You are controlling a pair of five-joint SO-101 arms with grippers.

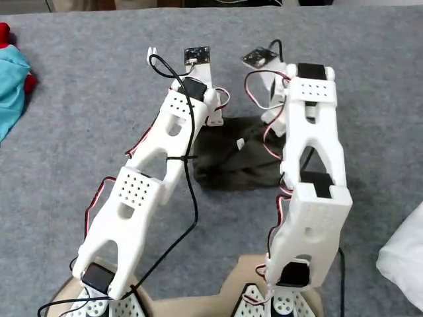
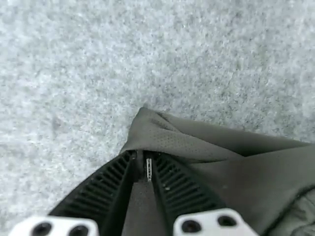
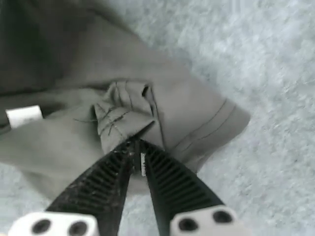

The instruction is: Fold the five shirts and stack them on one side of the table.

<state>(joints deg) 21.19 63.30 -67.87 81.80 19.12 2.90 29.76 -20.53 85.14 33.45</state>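
Note:
A dark olive shirt [image 1: 239, 157] lies crumpled on the grey felt table between my two arms. My left gripper [image 2: 146, 158] is shut on a corner of the shirt [image 2: 197, 147], a fold of cloth pinched between its black ribbed fingers [image 2: 110, 179]. My right gripper [image 3: 135, 146] is shut on a bunched fold of the same shirt [image 3: 123, 115], near a hemmed edge and a white label [image 3: 23, 116]. In the high view both wrists hang over the shirt's far edge, the left one [image 1: 210, 112] at its left corner, the right one [image 1: 277, 112] at its right.
A turquoise shirt [image 1: 10, 86] with something red [image 1: 5, 33] beside it lies at the table's left edge. A white garment [image 1: 404, 257] sits at the right edge. Grey felt [image 1: 79, 132] stretches open around the dark shirt.

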